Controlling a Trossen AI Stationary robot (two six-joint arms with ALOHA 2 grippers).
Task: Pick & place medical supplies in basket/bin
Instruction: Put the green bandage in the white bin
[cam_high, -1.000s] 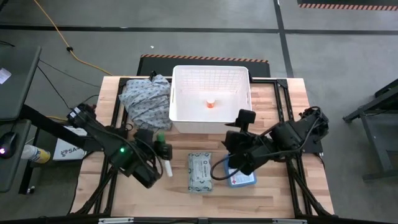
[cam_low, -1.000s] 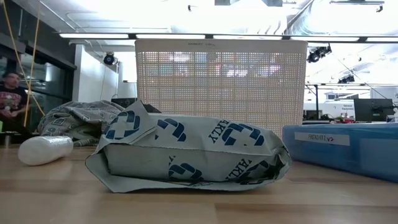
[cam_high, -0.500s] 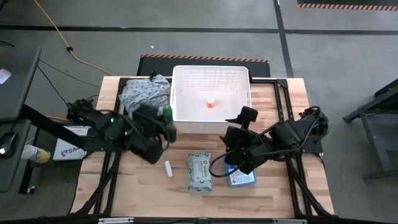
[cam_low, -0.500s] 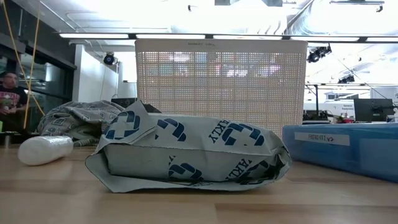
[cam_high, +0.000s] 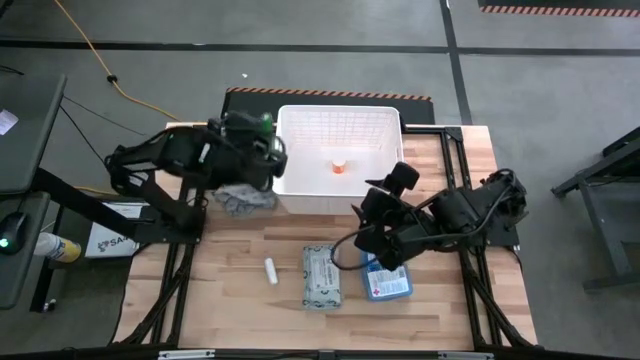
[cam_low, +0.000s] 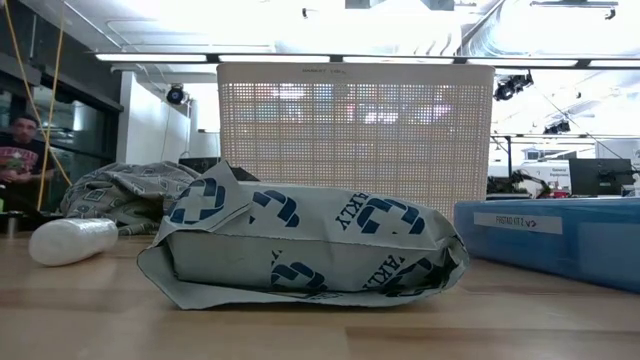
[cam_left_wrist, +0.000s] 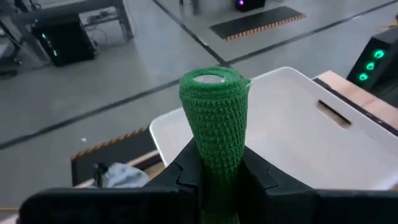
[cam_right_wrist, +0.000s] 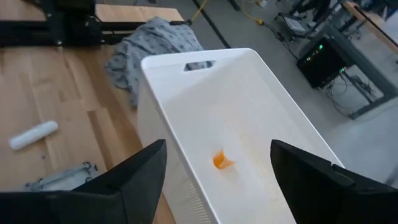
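Wooden tabletop (cam_high: 200, 300) is seen bare along its near edge. Wipes pack (cam_high: 321, 276), white tube (cam_high: 270, 270) and blue box (cam_high: 388, 285) lie nearest. Right gripper (cam_high: 385, 205), fingers spread, is held beside the basket (cam_high: 300, 190). Orange bottle (cam_high: 340, 166) lies inside. Green tube (cam_left_wrist: 214, 118) is clamped by left gripper (cam_high: 262, 150) at the basket's left rim.

Grey concrete floor (cam_high: 560, 90), ceiling strip lights (cam_low: 150, 58)

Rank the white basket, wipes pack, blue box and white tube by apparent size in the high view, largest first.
1. White basket
2. Wipes pack
3. Blue box, partly hidden under the right arm, so its place against the wipes pack is unsure
4. White tube
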